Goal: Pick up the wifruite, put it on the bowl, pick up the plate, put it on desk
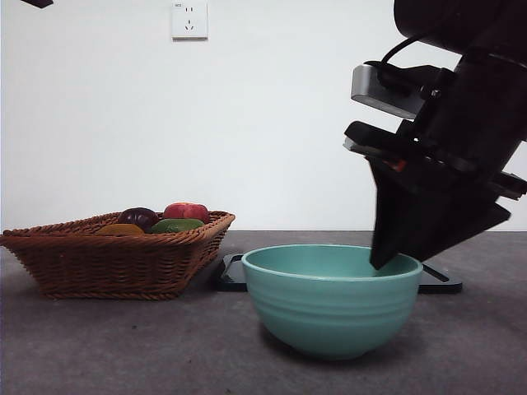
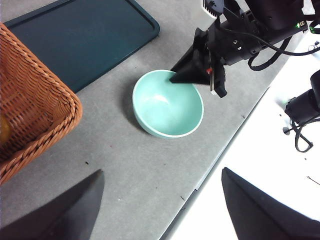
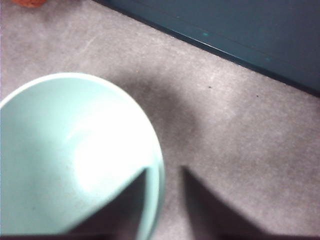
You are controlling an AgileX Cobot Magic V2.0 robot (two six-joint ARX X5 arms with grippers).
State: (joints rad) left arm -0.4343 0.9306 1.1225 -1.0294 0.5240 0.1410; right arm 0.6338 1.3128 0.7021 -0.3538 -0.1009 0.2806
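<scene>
Mint-green banded bowl [image 1: 332, 300], brown basket [image 1: 115, 255]

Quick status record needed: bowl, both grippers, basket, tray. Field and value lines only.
bowl: mint-green, upright on the desk, nothing seen inside
right gripper: open, jaws straddling the bowl's rim, one inside and one outside
left gripper: open, hovering apart from the bowl, holding nothing
basket: wicker, holding several fruits
tray: dark, flat on the desk behind the bowl

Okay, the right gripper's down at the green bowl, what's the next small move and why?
Probably open the right gripper wider and lift it away from the rim of the bowl: one jaw sits inside the empty bowl and the other outside, with the rim between them and a gap showing. The left gripper waits open, off to the side.
</scene>
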